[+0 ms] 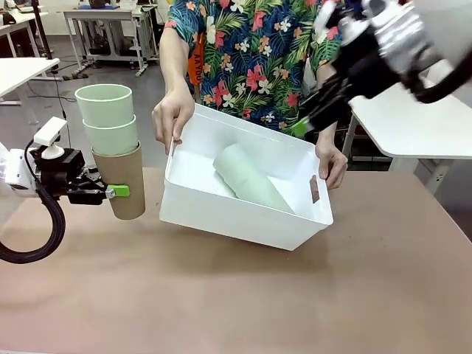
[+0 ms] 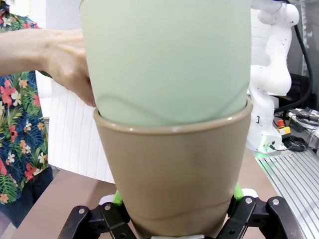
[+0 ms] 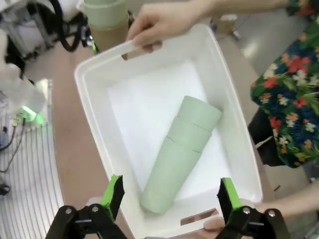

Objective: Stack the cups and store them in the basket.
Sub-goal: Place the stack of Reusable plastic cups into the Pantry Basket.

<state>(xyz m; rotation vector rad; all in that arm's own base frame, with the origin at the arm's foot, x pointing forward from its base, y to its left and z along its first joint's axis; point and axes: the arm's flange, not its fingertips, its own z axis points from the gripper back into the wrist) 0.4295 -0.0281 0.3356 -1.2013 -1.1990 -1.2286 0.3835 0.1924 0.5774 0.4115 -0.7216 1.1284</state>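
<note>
Your left pincer (image 1: 116, 192) grasps the lower wall of the tan-brown matte tumbler (image 2: 174, 164), which bears two pale mint tumblers (image 1: 109, 122), a stack probably light, stiff and slick, left of the white plastic basket (image 1: 243, 214); your right pincer (image 3: 171, 186), released, hovers over three nested mint tumblers (image 3: 182, 149) inside.

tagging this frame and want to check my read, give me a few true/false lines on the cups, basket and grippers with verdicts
1. The left gripper is shut on the tan cup. True.
2. The basket sits flat and untouched. False: the person's hands hold it tilted.
3. A stack of mint cups lies on its side in the basket. True.
4. The right gripper holds a cup. False: its fingers are open above the basket.
5. The tan cup is empty. False: two mint cups are nested in it.
</note>
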